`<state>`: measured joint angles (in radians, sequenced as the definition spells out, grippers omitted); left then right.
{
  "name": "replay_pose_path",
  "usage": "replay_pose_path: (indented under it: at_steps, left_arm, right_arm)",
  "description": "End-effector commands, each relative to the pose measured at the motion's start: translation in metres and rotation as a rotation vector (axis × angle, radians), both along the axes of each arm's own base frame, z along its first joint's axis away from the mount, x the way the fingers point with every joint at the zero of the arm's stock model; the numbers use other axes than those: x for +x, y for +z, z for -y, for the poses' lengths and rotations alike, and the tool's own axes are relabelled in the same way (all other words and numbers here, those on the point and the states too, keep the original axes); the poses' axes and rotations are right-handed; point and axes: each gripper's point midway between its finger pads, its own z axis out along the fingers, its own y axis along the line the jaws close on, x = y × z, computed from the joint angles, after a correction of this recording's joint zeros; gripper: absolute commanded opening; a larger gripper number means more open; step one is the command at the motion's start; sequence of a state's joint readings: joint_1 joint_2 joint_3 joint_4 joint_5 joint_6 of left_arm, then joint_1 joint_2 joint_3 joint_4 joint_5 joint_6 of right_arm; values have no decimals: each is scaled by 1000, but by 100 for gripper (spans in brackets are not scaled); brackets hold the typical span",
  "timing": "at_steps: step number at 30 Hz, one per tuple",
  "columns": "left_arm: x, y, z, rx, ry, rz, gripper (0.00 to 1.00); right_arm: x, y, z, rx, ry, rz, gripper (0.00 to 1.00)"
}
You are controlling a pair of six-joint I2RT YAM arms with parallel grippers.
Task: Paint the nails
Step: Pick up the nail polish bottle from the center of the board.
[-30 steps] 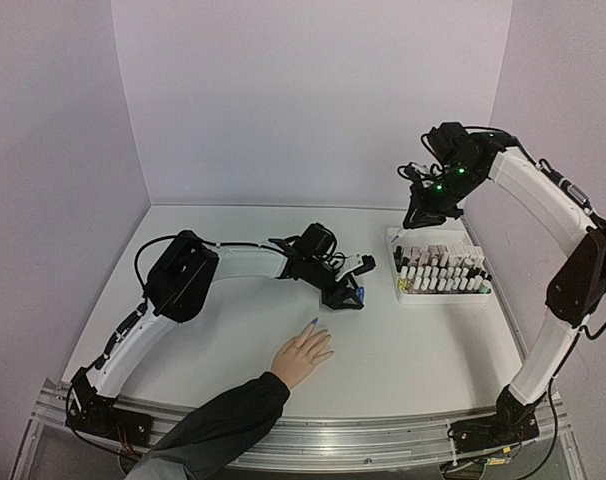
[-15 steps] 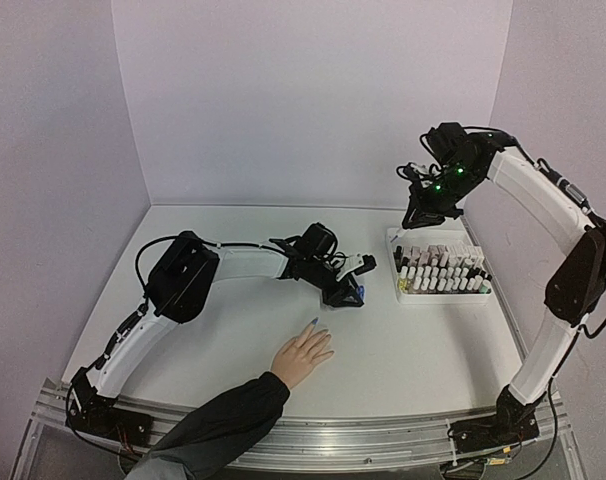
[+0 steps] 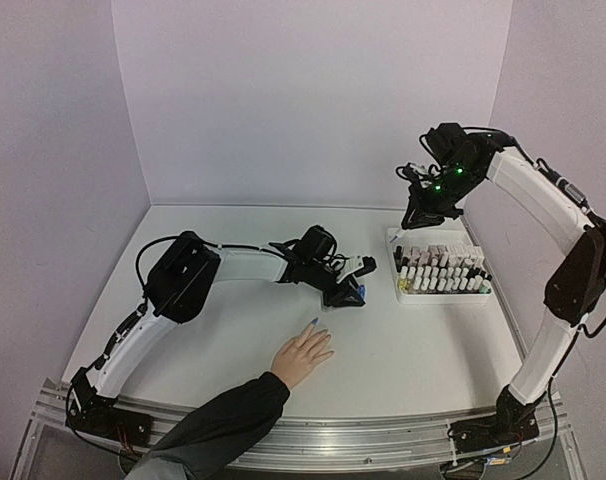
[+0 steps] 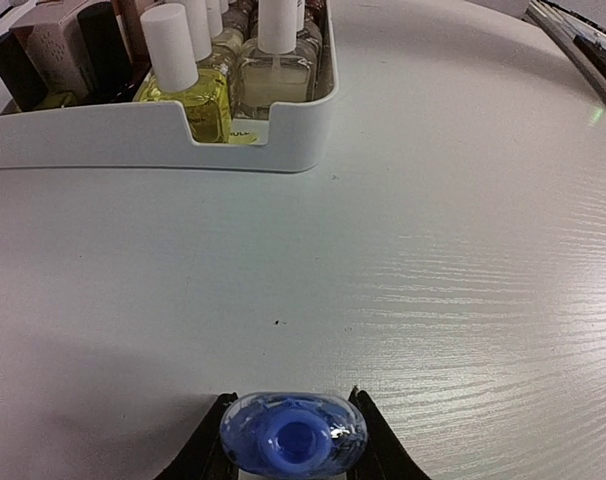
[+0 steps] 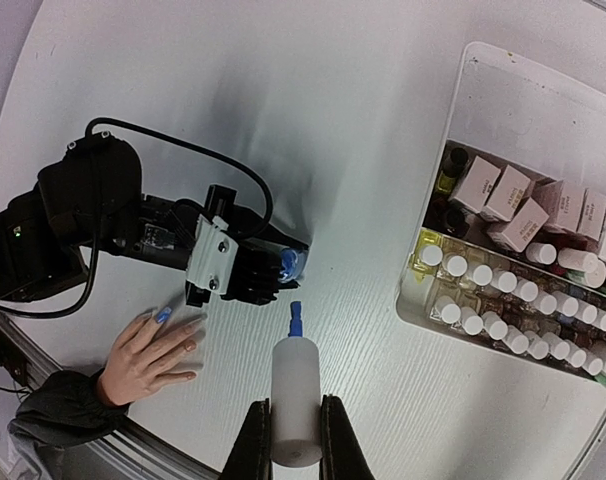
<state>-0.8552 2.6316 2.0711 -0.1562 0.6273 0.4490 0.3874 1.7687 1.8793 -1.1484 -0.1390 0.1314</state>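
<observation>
Nails [image 5: 164,314], one painted blue, are on a hand [image 5: 153,350] lying flat, left of the white tray [image 3: 441,297] and nearer the arm bases. The left gripper [image 4: 293,400] has narrow jaws pinching an open blue polish bottle [image 4: 293,440], which stands just left of that tray. The right gripper [image 5: 295,425] has its jaws clamped on a white cap [image 5: 295,395] with a blue-tipped brush [image 5: 295,320], high above the tray's left side.

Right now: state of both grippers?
Left gripper: closed on the open blue polish bottle.
Right gripper: closed on the white brush cap, with the blue-tipped brush pointing away.
</observation>
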Motion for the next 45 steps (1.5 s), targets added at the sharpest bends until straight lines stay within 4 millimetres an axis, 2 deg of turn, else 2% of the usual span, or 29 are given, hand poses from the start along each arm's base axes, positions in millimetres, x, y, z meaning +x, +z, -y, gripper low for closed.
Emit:
replay_pose_path:
  at_steps: [1,8,17,23,31,36,39,45]
  left_arm:
    - [-5,17,1,-8,-9,16,26]
    - [-7,19,-2,-18,-11,24,0]
    - [0,19,-1,-14,31,30,0]
    - [-10,15,2,-1,-1,52,3]
    - [-67,19,-12,-26,-307,36,3]
    - [-91,15,-9,6,-363,90,1]
    - [-88,22,-4,-1,-335,92,0]
    - [-58,42,0,-44,-239,55,0]
  right_arm:
    - [6,8,-3,16,2,25,0]
    - [5,8,-1,15,-15,20,0]
    - [4,8,-1,23,-29,12,0]
    - [3,9,1,21,-34,16,0]
    - [2,12,2,20,-35,25,0]
    - [2,12,2,21,-36,23,0]
    - [2,12,1,24,-34,23,0]
    - [0,14,1,31,-36,22,0]
